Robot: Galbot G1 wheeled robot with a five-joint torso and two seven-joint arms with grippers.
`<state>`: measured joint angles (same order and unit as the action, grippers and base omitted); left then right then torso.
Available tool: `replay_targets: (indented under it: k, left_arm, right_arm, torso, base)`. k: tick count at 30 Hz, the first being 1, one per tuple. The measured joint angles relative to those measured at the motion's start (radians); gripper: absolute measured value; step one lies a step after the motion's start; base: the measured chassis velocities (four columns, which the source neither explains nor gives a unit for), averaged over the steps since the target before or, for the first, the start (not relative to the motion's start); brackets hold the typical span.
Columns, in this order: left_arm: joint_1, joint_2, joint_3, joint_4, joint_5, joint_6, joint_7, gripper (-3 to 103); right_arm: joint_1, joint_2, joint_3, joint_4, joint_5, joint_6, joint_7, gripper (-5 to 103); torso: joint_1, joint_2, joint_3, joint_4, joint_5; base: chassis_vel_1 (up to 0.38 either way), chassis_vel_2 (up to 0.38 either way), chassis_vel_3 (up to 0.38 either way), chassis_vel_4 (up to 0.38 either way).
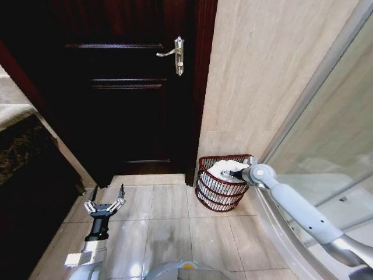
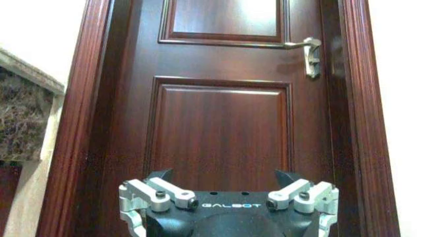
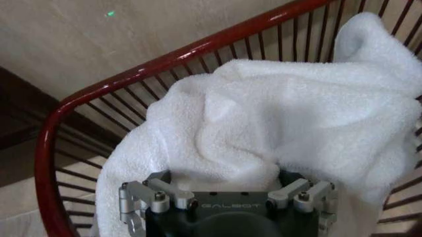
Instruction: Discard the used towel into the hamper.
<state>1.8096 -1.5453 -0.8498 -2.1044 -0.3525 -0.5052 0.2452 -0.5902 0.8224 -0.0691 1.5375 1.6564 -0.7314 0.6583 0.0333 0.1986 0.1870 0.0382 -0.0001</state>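
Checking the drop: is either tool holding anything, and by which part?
Right tool sits in the towel over the hamper; it is open, gripping nothing. Left tool is open, holding nothing.

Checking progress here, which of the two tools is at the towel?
The right tool, buried in the white terry towel inside the reddish-brown wire hamper; the left tool hangs open near the dark door.

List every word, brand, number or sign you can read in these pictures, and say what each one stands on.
"GALBOT", white letters on the black body of the left gripper, in front of the door.
"GALBOT", same lettering on the right gripper, over the towel in the hamper.
No other text can be read.
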Motion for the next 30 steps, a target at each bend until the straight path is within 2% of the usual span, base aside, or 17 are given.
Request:
replay_targets:
  k: [8, 18, 27, 29, 30]
  left_arm:
    - [-0.001, 0.014, -0.001, 0.011, -0.008, 0.001, 0.002, 100]
    - [-0.004, 0.026, -0.006, 0.013, -0.017, 0.001, 0.006, 100]
    - [-0.007, 0.035, -0.002, 0.011, -0.023, 0.003, 0.008, 100]
    - [-0.011, 0.037, 0.004, 0.011, -0.023, 0.006, 0.008, 100]
    - [-0.011, 0.037, 0.004, 0.011, -0.023, 0.006, 0.008, 100]
  right_arm:
    - [-0.001, 0.060, 0.015, -0.058, -0.038, 0.000, -0.009, 100]
    - [-0.014, 0.080, 0.037, -0.060, -0.078, 0.000, -0.015, 100]
    - [-0.066, 0.038, 0.208, 0.139, -0.152, 0.001, -0.024, 100]
    - [-0.096, 0.000, 0.251, 0.241, -0.224, 0.014, -0.028, 100]
    - [-0.096, 0.000, 0.251, 0.241, -0.224, 0.014, -0.028, 100]
  torso:
    - [0.000, 0.000, 0.000, 0.0000, -0.0001]
    - [0.000, 0.000, 0.000, 0.0001, 0.0002]
    - [0.000, 0.000, 0.000, 0.0003, -0.0001]
    - [0.000, 0.000, 0.000, 0.0003, 0.0004]
    - [0.000, 0.000, 0.000, 0.0003, 0.0004]
  base:
    - [0.000, 0.000, 0.000, 0.000]
    - [0.000, 0.000, 0.000, 0.000]
    - [0.000, 0.000, 0.000, 0.000]
    - [0.000, 0.000, 0.000, 0.000]
    - [0.000, 0.000, 0.000, 0.000]
